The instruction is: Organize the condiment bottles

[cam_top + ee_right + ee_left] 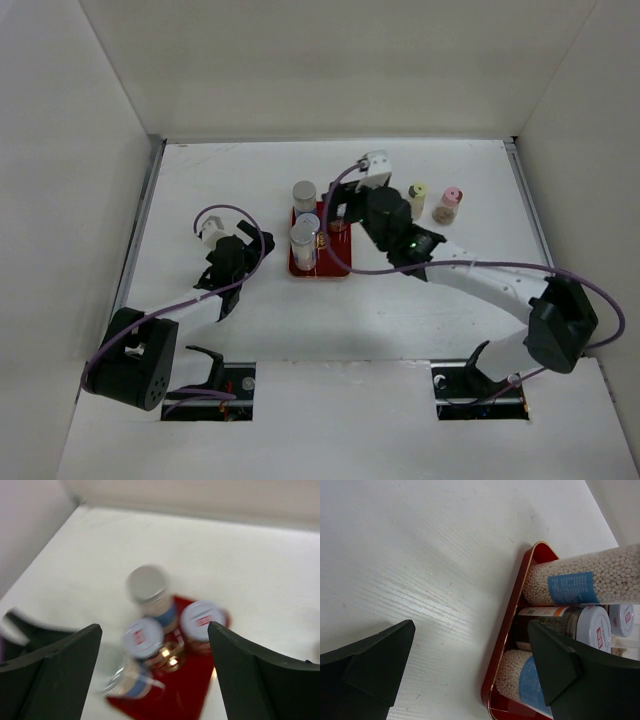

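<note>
Right tool (154, 630) hangs spread over the red tray (335, 262), apparently pinching nothing, though its view is blurred. Yellow-capped bottle (418, 193) and pink-capped bottle (451, 200) stand upright on the tabletop (220, 180) to its right, nearer this arm.

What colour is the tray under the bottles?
The tray is dark red, gold-edged; clearest from left wrist.

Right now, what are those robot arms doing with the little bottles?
They are tidying bottles onto a red tray. Two tall white bottles and some white-lidded jars stand in it. The right gripper hangs open above them, holding nothing. A yellow-capped bottle and a pink-capped bottle wait on the table beside it. The left gripper, left of the tray, is open too.
</note>
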### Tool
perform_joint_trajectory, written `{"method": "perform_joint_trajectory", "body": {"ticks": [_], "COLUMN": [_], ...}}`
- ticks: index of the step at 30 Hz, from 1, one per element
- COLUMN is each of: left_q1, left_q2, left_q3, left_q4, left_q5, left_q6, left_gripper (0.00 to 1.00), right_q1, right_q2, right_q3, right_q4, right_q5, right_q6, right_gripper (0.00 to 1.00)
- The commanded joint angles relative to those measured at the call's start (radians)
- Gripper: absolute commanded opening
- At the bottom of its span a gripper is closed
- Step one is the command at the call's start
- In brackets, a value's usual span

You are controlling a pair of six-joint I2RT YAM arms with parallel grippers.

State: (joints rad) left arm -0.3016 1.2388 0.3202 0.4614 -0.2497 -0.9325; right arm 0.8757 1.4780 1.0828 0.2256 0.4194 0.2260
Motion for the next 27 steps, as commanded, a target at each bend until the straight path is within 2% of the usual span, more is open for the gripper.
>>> {"method": "perform_joint_trajectory", "body": {"ticks": [1,2,5,6,7,9,10,12,13,15,19,22,24,27], "left_q1": [0.000,0.000,0.002,0.000,-0.004,-0.003,-0.001,-0.003,-0.006,-0.006,-0.007,-0.009,-0.006,-0.008], "left_q2": [-0.021,-0.012,-0.015,-0.021,-0.021,-0.015,-0.015,-0.025,-0.027,-0.016,-0.021,-0.003,-0.009,-0.009], "left_q3": [-0.007,-0.004,-0.007,-0.007,-0.007,-0.004,-0.006,-0.009,-0.009,-0.006,-0.007,-0.001,-0.003,-0.001], "left_q4": [0.043,0.043,0.043,0.043,0.043,0.042,0.039,0.043,0.043,0.043,0.043,0.043,0.043,0.043], "left_q5": [-0.002,0.001,0.013,0.007,0.003,0.009,0.012,0.007,0.003,0.007,0.004,0.010,0.010,0.006], "left_q6": [-0.009,-0.009,-0.009,-0.009,-0.009,-0.009,-0.009,-0.009,-0.008,-0.008,-0.008,-0.008,-0.008,-0.008], "left_gripper": [1.00,1.00,1.00,1.00,1.00,1.00,1.00,1.00,1.00,1.00,1.00,1.00,1.00,1.00], "right_q1": [-0.138,-0.183,-0.322,-0.362,-0.404,-0.465,-0.485,-0.522,-0.534,-0.548,-0.564,-0.565,-0.564,-0.560], "right_q2": [-0.041,-0.042,0.004,0.021,0.036,0.071,0.091,0.145,0.166,0.203,0.275,0.321,0.347,0.350], "right_q3": [-0.059,-0.070,-0.058,-0.057,-0.051,-0.032,-0.021,0.012,0.026,0.040,0.061,0.089,0.117,0.124], "right_q4": [0.066,0.075,0.064,0.064,0.061,0.047,0.044,0.022,-0.003,-0.023,-0.025,-0.022,-0.035,-0.051], "right_q5": [0.033,0.047,0.094,0.122,0.146,0.153,0.151,0.133,0.127,0.116,0.102,0.072,0.049,0.050], "right_q6": [0.038,0.056,0.073,0.073,0.078,0.082,0.078,0.067,0.072,0.081,0.085,0.090,0.090,0.096], "right_gripper": [0.90,0.85,0.58,0.52,0.51,0.55,0.60,0.82,0.89,0.94,0.92,0.86,0.80,0.61]}}
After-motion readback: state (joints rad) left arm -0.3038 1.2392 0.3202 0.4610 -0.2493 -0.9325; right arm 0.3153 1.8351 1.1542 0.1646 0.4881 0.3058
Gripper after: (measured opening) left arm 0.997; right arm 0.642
